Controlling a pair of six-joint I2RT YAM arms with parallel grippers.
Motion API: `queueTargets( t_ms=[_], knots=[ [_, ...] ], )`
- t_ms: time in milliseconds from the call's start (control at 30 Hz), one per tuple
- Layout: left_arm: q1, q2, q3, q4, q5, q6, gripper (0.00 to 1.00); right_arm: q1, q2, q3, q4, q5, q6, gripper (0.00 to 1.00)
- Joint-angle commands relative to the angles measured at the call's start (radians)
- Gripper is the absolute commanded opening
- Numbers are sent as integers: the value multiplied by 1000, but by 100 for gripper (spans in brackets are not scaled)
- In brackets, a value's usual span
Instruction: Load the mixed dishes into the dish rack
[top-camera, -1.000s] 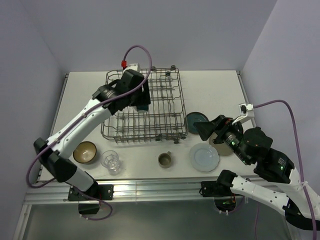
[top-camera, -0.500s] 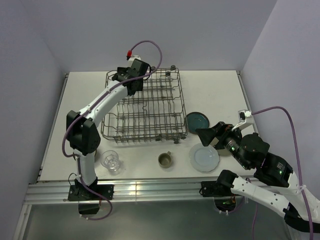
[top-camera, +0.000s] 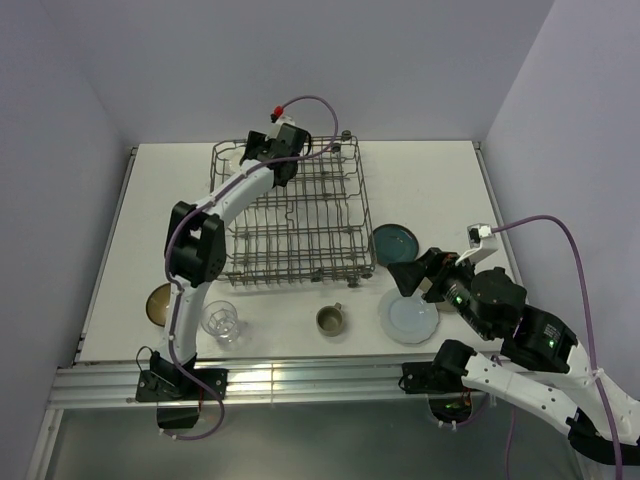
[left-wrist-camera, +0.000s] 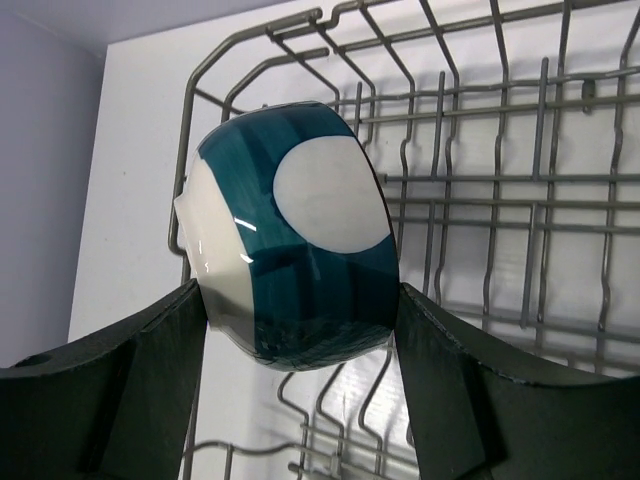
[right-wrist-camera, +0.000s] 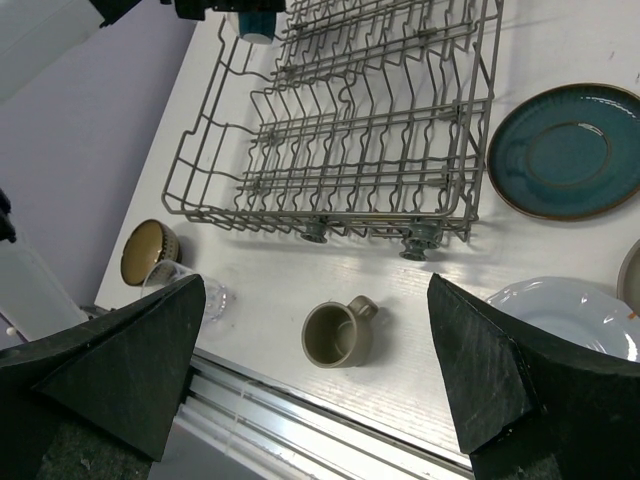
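Fingers (left-wrist-camera: 120, 400) of the outstretched left arm (top-camera: 225, 195) clamp the teal bowl (left-wrist-camera: 300, 270) above the dish rack's (top-camera: 300, 250) far corner; right fingers (right-wrist-camera: 110, 350) gape.

The light was bright and even, and the white bench (top-camera: 430, 180) almost glowed. The wires of the dish rack (left-wrist-camera: 470, 179) dropped thin, soft shadows on it. The teal bowl (left-wrist-camera: 300, 260) had a shiny patch. The metal rail (top-camera: 300, 373) flashed white. Everything looked sharp.

The left jaws have carried the teal bowl (left-wrist-camera: 300, 240) to the dish rack's (top-camera: 290, 265) far-left corner.
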Motion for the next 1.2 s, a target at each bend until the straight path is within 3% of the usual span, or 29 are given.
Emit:
queueTargets(
  t_ms=[0, 600, 700, 733, 833, 900, 933, 1167],
  knots=[
    [15, 9, 94, 105, -77, 90, 0, -5, -7, -1, 17, 17, 0, 100],
    [38, 193, 211, 67, -41, 104, 0, -5, -3, 9, 3, 30, 2, 100],
    [42, 207, 221, 57, -36, 92, 34, -6, 5, 9, 0, 21, 2, 100],
    [45, 209, 220, 55, -24, 87, 55, -5, 8, 9, 2, 20, 5, 100],
    [50, 207, 221, 38, -15, 63, 78, -5, 7, 6, 0, 15, 8, 100],
    [52, 196, 218, 37, -1, 47, 87, -6, 5, 4, -1, 14, 10, 100],
    [55, 186, 218, 35, 5, 43, 99, -5, 5, 3, -1, 15, 10, 100],
    [55, 106, 214, -9, 25, 1, 99, -6, 13, 18, -15, 14, 8, 100]
  ],
)
